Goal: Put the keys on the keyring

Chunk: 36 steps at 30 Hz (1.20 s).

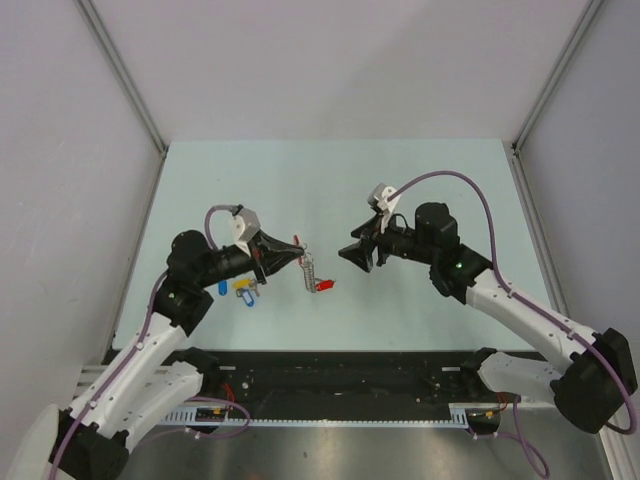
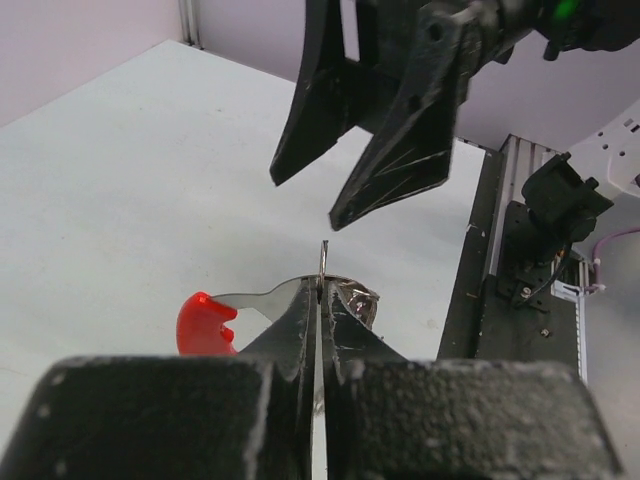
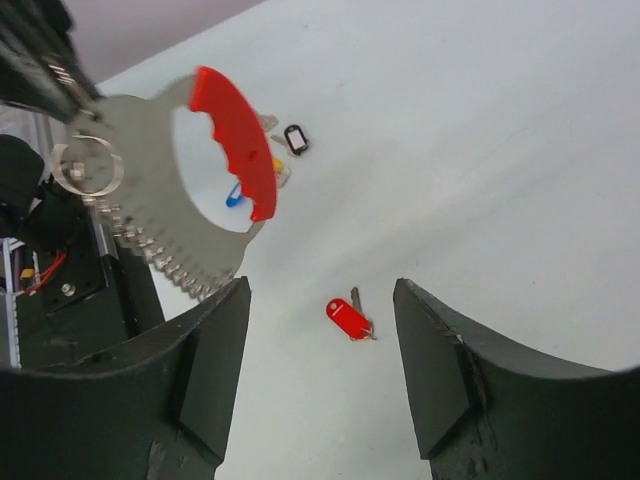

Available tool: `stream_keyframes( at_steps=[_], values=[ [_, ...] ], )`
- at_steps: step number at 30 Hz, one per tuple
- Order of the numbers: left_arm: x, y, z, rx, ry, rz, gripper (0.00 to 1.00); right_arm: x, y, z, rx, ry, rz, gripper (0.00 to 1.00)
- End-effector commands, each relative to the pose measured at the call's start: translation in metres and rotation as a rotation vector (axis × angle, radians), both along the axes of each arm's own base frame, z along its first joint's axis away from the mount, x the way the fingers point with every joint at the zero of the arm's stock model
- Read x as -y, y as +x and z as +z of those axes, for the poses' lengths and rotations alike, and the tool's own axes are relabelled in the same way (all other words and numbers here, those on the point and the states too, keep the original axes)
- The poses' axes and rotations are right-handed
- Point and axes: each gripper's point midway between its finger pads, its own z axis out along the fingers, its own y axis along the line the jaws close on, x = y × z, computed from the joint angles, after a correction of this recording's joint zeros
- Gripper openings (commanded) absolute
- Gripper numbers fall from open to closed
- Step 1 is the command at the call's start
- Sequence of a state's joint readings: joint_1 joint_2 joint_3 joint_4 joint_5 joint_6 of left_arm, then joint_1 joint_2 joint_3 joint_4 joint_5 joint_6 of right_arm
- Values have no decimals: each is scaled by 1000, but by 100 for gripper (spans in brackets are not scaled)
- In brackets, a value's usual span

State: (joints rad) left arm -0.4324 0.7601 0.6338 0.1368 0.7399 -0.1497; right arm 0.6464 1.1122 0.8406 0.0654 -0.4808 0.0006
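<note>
The right claw (image 3: 320, 295) is released, its two dark fingers spread wide with nothing held between them. A red key (image 3: 348, 318) lies flat in that gap as the wrist camera sees it, slightly toward the right finger. From above, this key lies below the claw and toward the bench's near edge, so the claw hangs over it rather than touching it. The key's long axis runs roughly along the line the claw points: the red head is nearer the wrist and the silvery blade points away. I judge that the fingers would therefore close across its narrow width, which suits a pick from above. Beyond the key the keyring (image 3: 235, 140) is held up off the bench, facing the right claw, with its red curved band uppermost and the grey toothed strip hanging below. The left claw (image 2: 320, 310) is clenched on the keyring's metal edge, fingers pressed together on it. The red key sits about midway between the two claws, but only the right one is free, so the pick falls to it. Farther off, near the left arm, a black key (image 3: 296, 138), a yellow key (image 3: 280, 170) and a blue key (image 3: 233, 195) lie loose on the bench.
</note>
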Motion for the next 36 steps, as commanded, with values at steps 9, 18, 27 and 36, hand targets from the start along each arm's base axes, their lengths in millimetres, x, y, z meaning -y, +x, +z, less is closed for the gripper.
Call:
stream_keyframes(
  at_steps=[9, 18, 27, 36],
  values=[
    [-28, -14, 12, 131, 21, 113, 0, -15, 39, -80, -131, -157, -117, 56],
    [-33, -5, -5, 66, 82, 165, 0, -15, 47, -151, -254, -266, -89, 50],
    [-41, 5, -13, 36, 117, 235, 0, -23, 35, -193, -288, -304, 89, 48],
    [-43, 6, -14, 40, 122, 247, 0, -36, 39, -208, -237, -331, 214, 47]
  ],
)
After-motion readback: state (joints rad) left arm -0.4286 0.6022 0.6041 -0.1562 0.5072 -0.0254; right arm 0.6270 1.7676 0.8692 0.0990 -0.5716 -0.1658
